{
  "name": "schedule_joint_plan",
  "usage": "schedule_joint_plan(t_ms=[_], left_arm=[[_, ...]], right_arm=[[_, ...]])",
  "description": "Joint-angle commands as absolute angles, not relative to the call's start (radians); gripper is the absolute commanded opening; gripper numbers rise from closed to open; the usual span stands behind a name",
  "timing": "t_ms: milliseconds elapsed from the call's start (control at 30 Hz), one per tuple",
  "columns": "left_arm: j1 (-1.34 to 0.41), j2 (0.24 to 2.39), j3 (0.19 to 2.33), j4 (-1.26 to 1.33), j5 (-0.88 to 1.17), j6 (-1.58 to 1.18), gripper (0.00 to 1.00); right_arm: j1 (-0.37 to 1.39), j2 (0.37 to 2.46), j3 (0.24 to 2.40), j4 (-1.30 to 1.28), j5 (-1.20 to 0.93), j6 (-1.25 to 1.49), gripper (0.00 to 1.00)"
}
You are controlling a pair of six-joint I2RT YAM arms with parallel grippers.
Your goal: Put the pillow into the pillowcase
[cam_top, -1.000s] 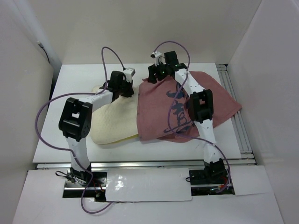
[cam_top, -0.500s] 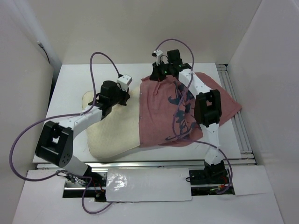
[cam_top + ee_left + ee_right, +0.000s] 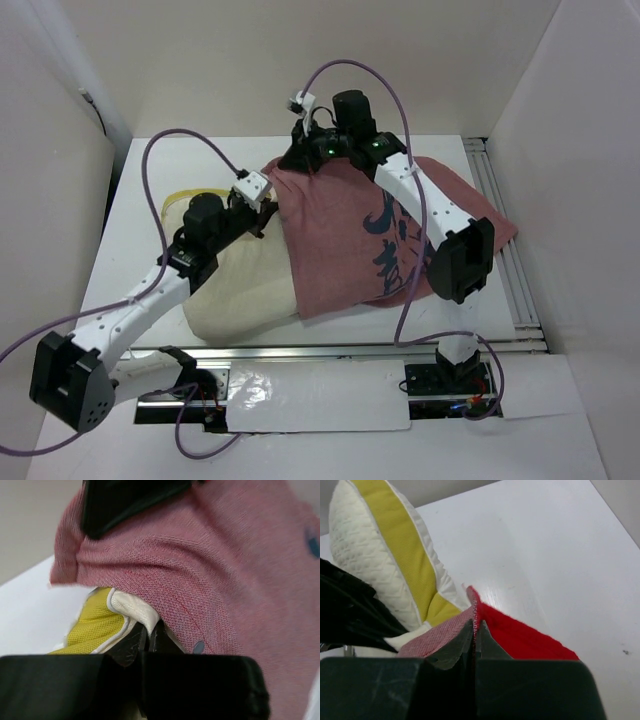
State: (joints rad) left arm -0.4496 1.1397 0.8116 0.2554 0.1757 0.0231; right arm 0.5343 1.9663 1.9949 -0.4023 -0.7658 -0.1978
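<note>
The cream pillow lies left of centre, its right part inside the dusty pink pillowcase with dark calligraphy marks. At the pillow's far corner, by the case's mouth, my left gripper is shut on the pillow. In the left wrist view its jaws pinch the pillow's white edge beside the yellow band, under the pillowcase. My right gripper holds the case's far-left corner raised. In the right wrist view it is shut on the pillowcase hem, with the pillow just left.
The white table is boxed in by white walls on three sides. A slotted metal rail runs along the right edge. Purple cables loop above both arms. The left arm's elbow hangs past the near-left table edge.
The right gripper has shut on the pillowcase hem and lifted it toward the left. The left arm's elbow swung to the near left while its gripper lifted the pillow corner, under the case.
</note>
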Motion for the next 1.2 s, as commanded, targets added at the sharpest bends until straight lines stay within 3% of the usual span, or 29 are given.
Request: schedule_joint_plan(t_ms=[0, 233, 333, 500, 633, 767, 900, 967, 1033, 1067, 1100, 1133, 1167], left_arm=[[-0.488, 1.020, 0.831, 0.497, 0.327, 0.017, 0.00], [-0.518, 1.012, 0.909, 0.488, 0.238, -0.076, 0.00], [-0.541, 1.051, 0.925, 0.488, 0.149, -0.125, 0.00], [-0.541, 1.088, 0.923, 0.468, 0.008, -0.201, 0.00], [-0.541, 1.146, 0.893, 0.446, -0.170, -0.262, 0.00], [-0.541, 1.233, 0.881, 0.456, -0.187, -0.323, 0.00], [-0.493, 1.400, 1.053, 0.217, -0.229, -0.448, 0.00], [-0.453, 1.472, 1.139, 0.099, -0.229, -0.485, 0.19], [-0.433, 1.537, 1.206, 0.034, -0.209, -0.509, 0.40], [-0.414, 1.537, 1.206, 0.023, -0.184, -0.509, 0.58], [-0.414, 1.528, 1.197, 0.023, -0.173, -0.521, 0.64], [-0.402, 1.514, 1.187, 0.023, -0.158, -0.522, 0.70], [-0.402, 1.497, 1.178, 0.023, -0.149, -0.531, 1.00]], right_arm=[[0.580, 1.916, 1.988, -0.310, -0.810, -0.105, 0.00], [0.702, 1.966, 2.083, -0.184, -0.888, 0.194, 0.00], [0.793, 1.967, 2.046, -0.104, -0.777, 0.290, 0.00], [0.793, 2.011, 2.023, -0.113, -0.572, 0.408, 0.00], [0.772, 2.111, 1.971, -0.130, -0.460, 0.466, 0.00], [0.750, 2.285, 1.994, -0.143, -0.390, 0.480, 0.00], [0.729, 2.394, 2.108, -0.211, -0.370, 0.468, 0.05], [0.703, 2.405, 2.137, -0.235, -0.356, 0.456, 0.11], [0.687, 2.382, 2.137, -0.235, -0.334, 0.445, 0.30], [0.672, 2.369, 2.137, -0.244, -0.318, 0.436, 0.41], [0.672, 2.340, 2.137, -0.259, -0.296, 0.425, 0.50], [0.660, 2.324, 2.137, -0.270, -0.284, 0.425, 0.68], [0.647, 2.289, 2.137, -0.279, -0.284, 0.411, 0.77]])
